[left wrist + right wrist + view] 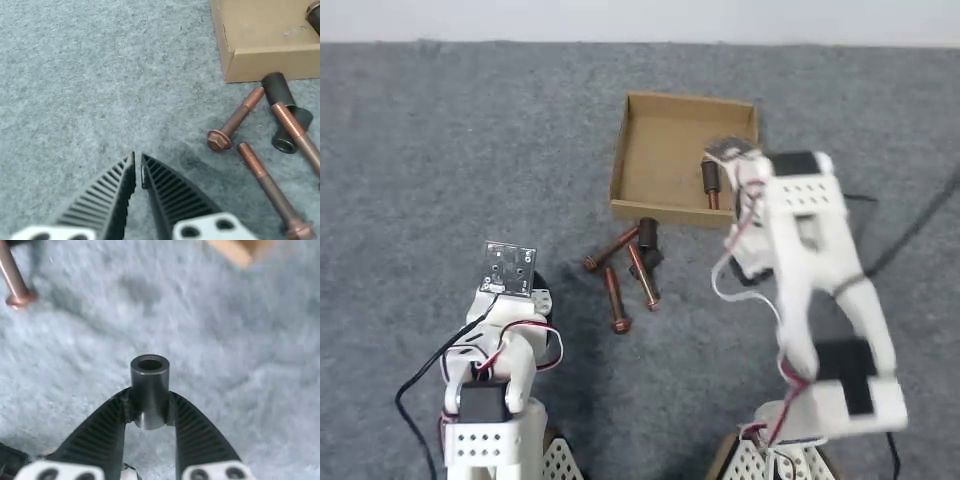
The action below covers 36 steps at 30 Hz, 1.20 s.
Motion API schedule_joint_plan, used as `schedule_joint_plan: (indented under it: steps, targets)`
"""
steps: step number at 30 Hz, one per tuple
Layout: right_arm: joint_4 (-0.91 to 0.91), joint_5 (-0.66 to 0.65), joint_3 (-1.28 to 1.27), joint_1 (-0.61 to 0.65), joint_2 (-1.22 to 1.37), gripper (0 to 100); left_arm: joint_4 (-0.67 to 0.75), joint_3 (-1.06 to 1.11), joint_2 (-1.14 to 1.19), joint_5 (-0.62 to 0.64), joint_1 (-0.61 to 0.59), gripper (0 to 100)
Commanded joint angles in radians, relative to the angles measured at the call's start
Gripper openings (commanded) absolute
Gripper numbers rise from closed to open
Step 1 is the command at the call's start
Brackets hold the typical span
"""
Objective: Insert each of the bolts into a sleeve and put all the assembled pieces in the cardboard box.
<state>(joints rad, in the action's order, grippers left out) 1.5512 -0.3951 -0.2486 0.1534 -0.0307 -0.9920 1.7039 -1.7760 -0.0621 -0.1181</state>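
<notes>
Grey carpet (440, 150) bears bolts (614, 298); right gripper (150, 401) clamps a sleeve (149, 382).

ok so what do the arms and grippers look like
The left arm and right arm are white plastic links with black motor blocks and loose red, white and black cables. The left gripper and right gripper have black ribbed, tapering fingers on white mounts with screw holes.
</notes>
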Motion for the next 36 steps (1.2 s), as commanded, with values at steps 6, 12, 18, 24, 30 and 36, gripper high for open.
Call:
schedule_joint_plan:
  steps: [6, 12, 18, 24, 30, 36]
  targets:
    - [-0.116, 0.005, -0.351, -0.153, -0.406, 0.7, -0.002, -0.018, -0.025, -0.009, 0.0, 2]
    - [-0.223, 0.005, -0.555, -0.242, -0.549, 0.7, -0.005, -0.018, -0.025, -0.009, -0.002, 2]
    - [-0.371, 0.014, -0.743, -0.315, -0.657, 0.7, -0.005, -0.018, -0.025, -0.009, -0.002, 2]
    - [-0.608, 0.094, -0.965, -0.349, -0.736, 0.7, -0.005, -0.018, -0.025, -0.009, -0.002, 2]
    - [-0.664, 0.072, -1.062, -0.349, -0.82, 0.7, -0.017, -0.018, -0.028, -0.006, -0.002, 2]
    - [-0.664, 0.064, -1.102, -0.343, -0.897, 0.7, 0.017, -0.054, -0.025, -0.003, -0.002, 2]
